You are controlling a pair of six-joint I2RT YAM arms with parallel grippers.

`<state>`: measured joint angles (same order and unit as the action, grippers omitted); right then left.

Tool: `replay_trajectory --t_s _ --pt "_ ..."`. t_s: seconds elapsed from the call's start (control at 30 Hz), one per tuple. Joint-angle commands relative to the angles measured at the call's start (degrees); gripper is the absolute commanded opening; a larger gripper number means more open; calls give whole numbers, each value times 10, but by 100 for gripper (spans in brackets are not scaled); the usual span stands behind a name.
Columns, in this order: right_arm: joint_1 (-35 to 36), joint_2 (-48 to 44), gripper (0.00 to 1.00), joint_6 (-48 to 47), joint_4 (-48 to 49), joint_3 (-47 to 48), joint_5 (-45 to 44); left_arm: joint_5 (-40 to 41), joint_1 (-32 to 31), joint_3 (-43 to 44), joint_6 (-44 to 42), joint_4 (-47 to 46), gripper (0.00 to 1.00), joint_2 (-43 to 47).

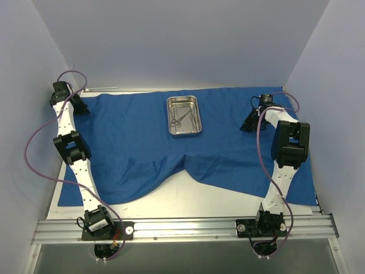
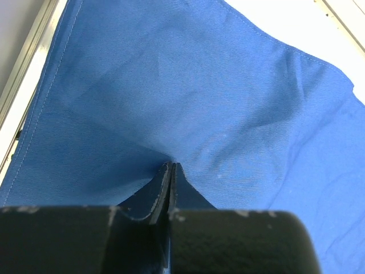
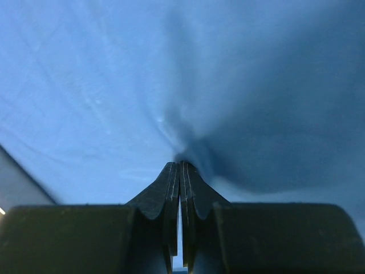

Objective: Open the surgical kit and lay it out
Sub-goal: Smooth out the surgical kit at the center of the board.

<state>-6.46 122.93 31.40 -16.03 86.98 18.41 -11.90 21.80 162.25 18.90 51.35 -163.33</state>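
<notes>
The royal-blue cloth wrap (image 1: 131, 148) lies spread across most of the table. On it, near the back middle, stands the small steel tray (image 1: 169, 117) with thin silver instruments (image 1: 181, 117) inside. My left gripper (image 1: 81, 107) is at the cloth's far left corner, shut on a pinch of the blue cloth (image 2: 228, 114), which puckers at the fingertips of the left gripper (image 2: 171, 165). My right gripper (image 1: 247, 124) is right of the tray, shut on a fold of the cloth (image 3: 85, 85) that gathers at the tips of the right gripper (image 3: 179, 164).
Bare white tabletop (image 1: 188, 197) shows in front, where the cloth's near edge pulls back in a notch. An aluminium rail (image 1: 182, 228) carries both arm bases. Pale walls close in left, right and behind. Purple cables (image 1: 34, 142) loop beside each arm.
</notes>
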Motion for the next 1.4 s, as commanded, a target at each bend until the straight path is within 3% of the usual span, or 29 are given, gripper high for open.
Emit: replay_trajectory --t_s 0.0,0.23,0.37,0.5,0.73,0.93,1.17,1.37 --pt "-20 45 0 -50 -124 -55 -170 18 29 7 8 38 2 -19" --pt "-8 49 0 -86 -109 -50 -119 56 10 -23 -20 27 2 23" --pt "28 49 0 -120 -116 -5 -111 101 -26 -156 -47 -65 2 154" --pt "51 53 0 -130 -119 20 -119 109 -66 -200 -66 -158 6 201" --pt "58 48 0 -114 -102 18 -93 72 -78 -100 26 -132 5 113" --pt "59 29 0 -114 -102 26 -93 60 -58 -128 115 -136 2 77" --pt "59 12 0 -101 -93 28 -90 -4 -43 -25 165 -7 2 -29" --pt "60 -2 0 -100 -90 18 -91 59 -10 -85 152 31 2 -1"
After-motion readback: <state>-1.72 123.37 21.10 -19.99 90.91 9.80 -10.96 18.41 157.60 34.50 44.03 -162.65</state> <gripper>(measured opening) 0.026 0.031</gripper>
